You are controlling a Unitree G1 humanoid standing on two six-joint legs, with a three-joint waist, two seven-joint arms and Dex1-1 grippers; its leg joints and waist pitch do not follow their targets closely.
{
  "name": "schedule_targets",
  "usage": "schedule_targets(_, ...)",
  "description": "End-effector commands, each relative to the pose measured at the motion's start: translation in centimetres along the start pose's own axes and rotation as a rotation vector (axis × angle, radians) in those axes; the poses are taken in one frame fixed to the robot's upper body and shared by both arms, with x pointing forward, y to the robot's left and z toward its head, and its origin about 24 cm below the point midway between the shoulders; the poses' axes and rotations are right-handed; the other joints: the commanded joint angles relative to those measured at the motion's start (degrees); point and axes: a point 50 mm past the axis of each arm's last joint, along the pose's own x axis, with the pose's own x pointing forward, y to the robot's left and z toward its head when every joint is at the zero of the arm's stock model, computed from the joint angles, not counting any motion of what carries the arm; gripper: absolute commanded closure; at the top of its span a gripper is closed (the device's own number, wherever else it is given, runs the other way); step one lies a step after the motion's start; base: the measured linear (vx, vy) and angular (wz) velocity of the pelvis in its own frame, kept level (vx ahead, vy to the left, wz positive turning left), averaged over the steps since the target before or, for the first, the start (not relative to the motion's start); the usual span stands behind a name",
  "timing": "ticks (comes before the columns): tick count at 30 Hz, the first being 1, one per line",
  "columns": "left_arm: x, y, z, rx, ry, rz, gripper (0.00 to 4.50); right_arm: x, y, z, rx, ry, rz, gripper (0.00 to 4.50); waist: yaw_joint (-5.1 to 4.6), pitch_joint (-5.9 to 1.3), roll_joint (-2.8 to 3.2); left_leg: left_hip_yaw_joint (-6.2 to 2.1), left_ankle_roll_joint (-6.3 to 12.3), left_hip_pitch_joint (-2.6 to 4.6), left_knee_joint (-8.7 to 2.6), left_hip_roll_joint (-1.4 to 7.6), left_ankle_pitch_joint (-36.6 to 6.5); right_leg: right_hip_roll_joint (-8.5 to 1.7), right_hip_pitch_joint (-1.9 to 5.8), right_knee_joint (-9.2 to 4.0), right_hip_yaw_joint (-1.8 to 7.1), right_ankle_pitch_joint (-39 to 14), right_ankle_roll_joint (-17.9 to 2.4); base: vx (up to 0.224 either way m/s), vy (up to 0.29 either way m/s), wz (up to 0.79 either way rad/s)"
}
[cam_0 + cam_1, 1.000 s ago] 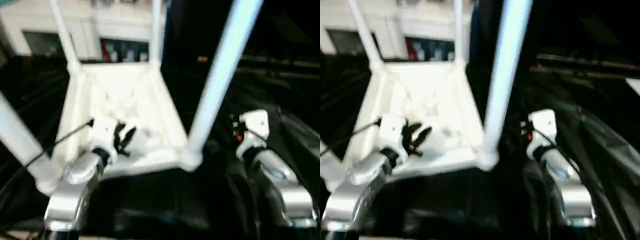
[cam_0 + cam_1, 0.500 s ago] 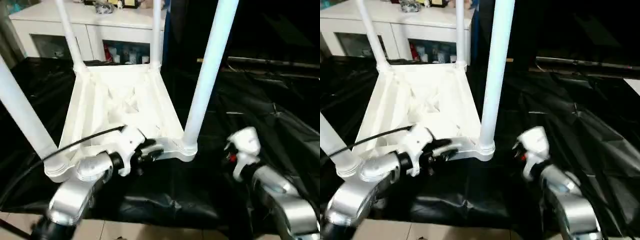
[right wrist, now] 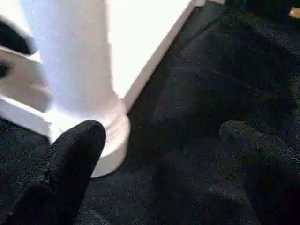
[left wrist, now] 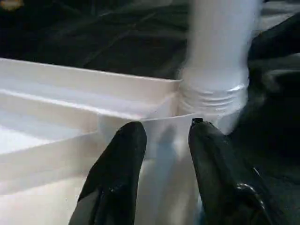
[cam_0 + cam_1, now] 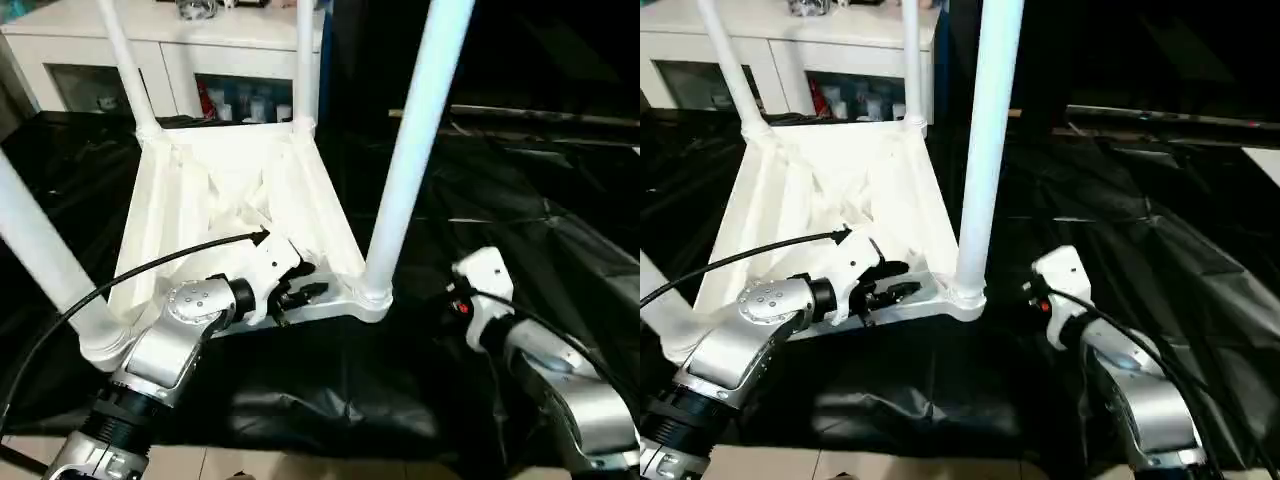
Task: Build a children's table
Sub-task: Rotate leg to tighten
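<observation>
Table (image 5: 240, 215) lies upside down on black sheet (image 5: 520, 230); left claw (image 5: 297, 290) grips its near rim, right claw (image 3: 164, 154) gapes empty.

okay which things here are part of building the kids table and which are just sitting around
Part of the job:
- upturned white table top
- four screwed-in legs, such as the near right leg
- left tool, at the top's near edge
- right tool, open beside that leg

Just there:
- white cabinet
- black sheet

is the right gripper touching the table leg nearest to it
Apart. In the right wrist view the right gripper stands wide open, with black sheet visible between its fingers; the near leg rises beyond one fingertip, unclasped. The left eye view shows a gap too.
</observation>
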Motion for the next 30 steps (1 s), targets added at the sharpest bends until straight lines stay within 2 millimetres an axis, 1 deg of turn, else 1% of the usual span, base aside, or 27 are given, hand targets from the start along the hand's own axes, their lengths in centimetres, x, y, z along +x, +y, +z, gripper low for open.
schedule_targets(1,0.1,-0.2,0.6,-0.073,-0.028,-0.13,2.37,-0.5,-1.7,0.5,-0.026,-0.008,-0.046,0.0,0.43,-3.9,-0.25,-0.89,2.94,-0.01,-4.44,3.69,-3.25,-4.42,2.73,-3.28,2.23,0.91,-13.41,0.063,-0.006,-0.02)
schedule_targets(2,0.1,-0.2,0.6,-0.073,-0.028,-0.132,2.3,-0.6,-1.7,0.5,-0.026,-0.008,-0.047,0.0,0.52,-4.02,-0.34,-0.68,4.14,-0.14,-4.11,3.43,0.09,-4.22,2.74,-2.82,2.16,5.91,-14.54,0.063,-0.006,-0.02)
schedule_targets(3,0.3,-0.1,0.7,-0.062,-0.023,-0.149,2.3,-0.7,-2.0,0.6,-0.031,-0.007,-0.055,0.0,0.65,-3.94,-0.33,-0.48,5.06,-0.23,-3.91,3.37,0.63,-4.13,2.61,-2.81,2.12,7.87,-15.32,0.0,0.0,0.0)
schedule_targets(4,0.5,0.0,0.8,-0.026,0.0,-0.153,2.27,-0.8,-2.3,0.6,-0.039,-0.004,-0.061,0.0,0.69,-3.85,-0.21,-0.49,5.39,-0.27,-3.96,3.46,0.19,-4.23,2.66,-2.86,2.11,7.59,-15.51,0.0,0.0,0.0)
schedule_targets(5,0.5,0.0,0.8,-0.026,0.0,-0.153,2.16,-0.8,-2.3,0.6,-0.039,-0.004,-0.061,0.0,0.72,-3.59,-0.19,-0.47,5.46,-0.2,-4.1,3.6,-2.1,-4.32,2.62,-3.23,2.09,4.63,-15.53,0.0,0.0,0.0)
schedule_targets(6,0.8,-0.1,0.9,-0.01,0.019,-0.174,2.03,-1.0,-2.6,0.6,-0.052,0.003,-0.064,0.0,0.74,-3.42,0.19,-0.51,5.17,-0.15,-4.21,3.69,-3.31,-4.43,2.56,-3.4,2.13,2.89,-15.52,0.0,0.0,0.0)
schedule_targets(7,1.0,-0.1,1.0,0.013,0.042,-0.197,1.92,-1.3,-2.9,0.6,-0.069,0.013,-0.067,0.0,0.64,-3.18,0.11,-0.49,4.32,0.04,-4.48,3.89,-6.04,-4.39,2.47,-3.82,2.13,-1.14,-15.14,0.0,0.0,0.0)
schedule_targets(8,1.0,-0.1,1.0,0.013,0.042,-0.197,1.89,-1.3,-2.9,0.6,-0.069,0.013,-0.067,0.0,0.6,-2.97,0.34,-0.54,3.82,0.08,-4.69,3.97,-7.47,-4.37,2.4,-4.07,2.13,-3.37,-14.84,0.0,0.0,0.0)
schedule_targets(9,1.2,0.1,0.9,0.046,0.078,-0.181,1.89,-1.5,-3.0,0.6,-0.087,0.021,-0.065,0.0,0.47,-2.73,0.19,-0.56,2.59,0.2,-4.93,4.06,-10.35,-4.34,2.39,-4.49,2.24,-8.27,-13.71,0.0,0.0,0.0)
schedule_targets(10,1.4,0.3,0.7,0.069,0.107,-0.159,1.89,-1.6,-3.1,0.6,-0.097,0.027,-0.061,0.0,0.47,-2.63,0.42,-0.6,2.15,0.28,-5.0,4.09,-11.09,-4.34,2.33,-4.58,2.28,-9.51,-13.28,0.0,0.0,0.0)
schedule_targets(12,1.6,0.7,0.5,0.083,0.131,-0.13,1.89,-1.7,-3.1,0.6,-0.109,0.032,-0.055,0.0,0.29,-2.52,0.21,-0.62,1.47,0.24,-5.11,4.0,-12.61,-4.26,2.37,-4.89,2.39,-12.26,-12.01,0.0,0.0,0.0)
schedule_targets(13,1.6,1.1,0.3,0.077,0.143,-0.118,1.89,-1.8,-3.1,0.7,-0.119,0.035,-0.04,0.0,0.35,-2.6,0.29,-0.67,1.12,0.28,-5.16,4.03,-12.57,-4.45,2.33,-4.93,2.45,-13.0,-11.68,0.0,0.0,0.0)
schedule_targets(15,1.6,1.2,0.3,0.066,0.147,-0.129,2.18,-1.8,-3.0,0.8,-0.124,0.036,-0.027,0.0,0.36,-2.7,0.25,-0.63,0.9,0.22,-5.09,3.93,-12.28,-4.42,2.36,-4.94,2.44,-12.9,-11.45,0.0,0.0,0.0)
schedule_targets(16,1.6,1.3,0.2,0.063,0.153,-0.133,2.25,-1.8,-2.9,0.8,-0.128,0.038,-0.02,0.0,0.3,-2.66,0.41,-0.64,0.94,0.12,-5.11,3.96,-11.68,-4.37,2.3,-4.84,2.43,-11.57,-11.78,0.0,0.0,0.0)
schedule_targets(17,1.6,1.4,0.2,0.06,0.159,-0.134,2.28,-1.9,-2.8,0.8,-0.133,0.042,-0.011,0.0,0.27,-2.74,0.3,-0.61,1.19,0.14,-5.02,3.97,-11.11,-4.38,2.33,-4.74,2.43,-10.35,-12.22,0.0,0.0,0.0)
schedule_targets(18,1.6,1.4,0.2,0.06,0.159,-0.134,2.38,-1.9,-2.8,0.8,-0.133,0.042,-0.011,0.0,0.3,-2.74,0.33,-0.59,1.35,0.14,-4.98,3.98,-10.78,-4.38,2.34,-4.71,2.43,-9.77,-12.48,0.0,0.0,0.0)
schedule_targets(19,1.6,1.5,0.0,0.053,0.173,-0.142,2.64,-2.0,-2.7,0.7,-0.14,0.047,0.005,0.0,0.36,-2.75,0.54,-0.53,1.84,0.13,-4.9,4.01,-9.94,-4.37,2.31,-4.61,2.43,-7.94,-13.21,0.0,0.0,0.0)
schedule_targets(20,1.6,1.5,0.0,0.053,0.173,-0.142,2.64,-2.0,-2.7,0.7,-0.14,0.047,0.005,0.0,0.36,-2.75,0.54,-0.53,1.84,0.13,-4.9,4.01,-9.94,-4.37,2.31,-4.61,2.43,-7.94,-13.21,0.0,0.0,0.0)
schedule_targets(21,1.6,1.5,-0.1,0.05,0.178,-0.143,2.69,-2.0,-2.6,0.6,-0.142,0.048,0.01,0.0,0.39,-2.8,0.45,-0.46,2.21,0.11,-4.81,3.98,-9.21,-4.34,2.38,-4.5,2.43,-6.61,-13.53,0.0,0.0,0.0)
schedule_targets(22,1.6,1.6,-0.2,0.044,0.182,-0.139,2.7,-2.0,-2.6,0.6,-0.142,0.048,0.012,0.0,0.44,-2.7,0.46,-0.48,2.49,0.06,-4.86,4.0,-8.89,-4.34,2.36,-4.5,2.39,-6.12,-13.72,0.0,0.0,0.0)
schedule_targets(23,1.5,1.6,-0.2,0.039,0.184,-0.135,2.76,-2.0,-2.5,0.6,-0.143,0.048,0.014,0.0,0.47,-2.58,0.54,-0.51,2.61,0.11,-4.95,4.12,-9.28,-4.43,2.28,-4.54,2.4,-6.48,-13.91,0.0,0.0,0.0)
schedule_targets(25,1.4,1.7,-0.3,0.033,0.184,-0.133,3.07,-2.0,-2.5,0.6,-0.144,0.049,0.016,0.0,0.42,-2.44,0.44,-0.49,2.5,0.12,-5.07,4.13,-10.65,-4.44,2.27,-4.74,2.37,-8.52,-13.9,0.0,0.0,0.0)
schedule_targets(26,1.3,1.7,-0.3,0.031,0.187,-0.14,3.12,-2.0,-2.5,0.6,-0.145,0.049,0.019,0.0,0.38,-1.95,0.31,-0.51,2.45,0.03,-5.25,4.14,-11.6,-4.49,2.06,-4.96,2.45,-10.41,-13.54,0.0,0.0,0.0)
schedule_targets(27,1.1,1.7,-0.4,0.032,0.191,-0.145,3.12,-2.0,-2.4,0.6,-0.146,0.05,0.021,0.0,0.37,-1.96,0.35,-0.52,2.35,0.1,-5.29,4.16,-12.02,-4.51,2.05,-5.03,2.47,-11.32,-13.36,0.0,0.0,0.0)
schedule_targets(28,1.0,1.7,-0.4,0.031,0.193,-0.147,3.13,-2.0,-2.4,0.6,-0.148,0.05,0.023,0.0,0.31,-1.78,0.36,-0.56,2.09,0.12,-5.41,4.18,-12.75,-4.49,1.92,-5.14,2.5,-12.85,-12.98,0.0,0.0,0.0)
schedule_targets(29,1.0,1.7,-0.5,0.029,0.193,-0.147,3.23,-2.0,-2.4,0.6,-0.149,0.051,0.024,0.0,0.23,-1.55,0.33,-0.55,1.96,0.15,-5.49,4.18,-13.4,-4.45,1.77,-5.27,2.54,-13.97,-12.61,0.0,0.0,0.0)
schedule_targets(30,0.9,1.7,-0.5,0.026,0.194,-0.145,3.23,-2.0,-2.4,0.7,-0.15,0.051,0.025,0.0,0.23,-1.56,0.35,-0.59,1.9,0.15,-5.49,4.18,-13.44,-4.51,1.81,-5.25,2.56,-14.19,-12.49,0.0,0.0,0.0)
